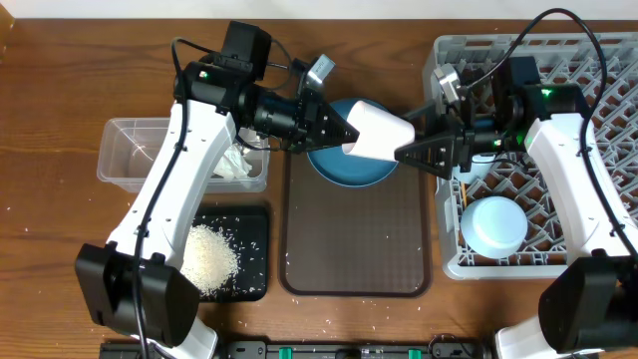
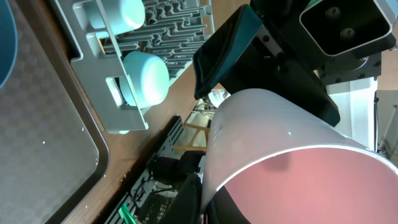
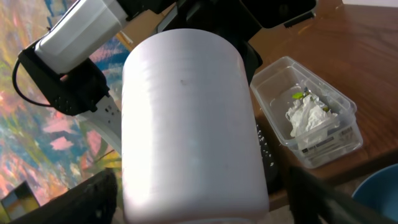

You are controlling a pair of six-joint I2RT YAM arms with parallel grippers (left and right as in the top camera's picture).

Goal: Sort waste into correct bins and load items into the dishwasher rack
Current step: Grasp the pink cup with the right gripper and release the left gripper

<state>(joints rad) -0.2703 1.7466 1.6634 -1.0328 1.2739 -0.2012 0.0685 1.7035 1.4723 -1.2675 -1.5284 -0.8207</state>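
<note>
The pale pink cup (image 1: 381,133) hangs sideways in the air between the two arms, above the right part of the round blue plate (image 1: 349,172), which sits at the far end of the brown textured serving tray (image 1: 359,249). The left gripper (image 1: 347,132) is pressed together on the cup's rim, with the mouth turned toward its wrist camera. The right gripper (image 1: 407,153) meets the cup's base end with its fingers (image 3: 93,202) spread to either side. A gap shows on one side, and whether the other finger touches cannot be told. In the left wrist view the cup crowds the frame and that gripper's own fingertips show at the bottom edge. In the right wrist view the cup's smooth, matte cylinder blocks the middle of the scene. The grey dishwasher rack (image 1: 598,90), a lattice of upright pegs, is cut off at the right edge. A pale blue vessel (image 1: 495,224) sits upturned in its near corner; cup or bowl is unclear. The clear tub (image 1: 130,150) holds crumpled white paper (image 1: 234,165) and a yellow-green wrapper (image 3: 298,95). White rice (image 1: 209,257) is heaped on the shallow black tray (image 1: 254,249).
</note>
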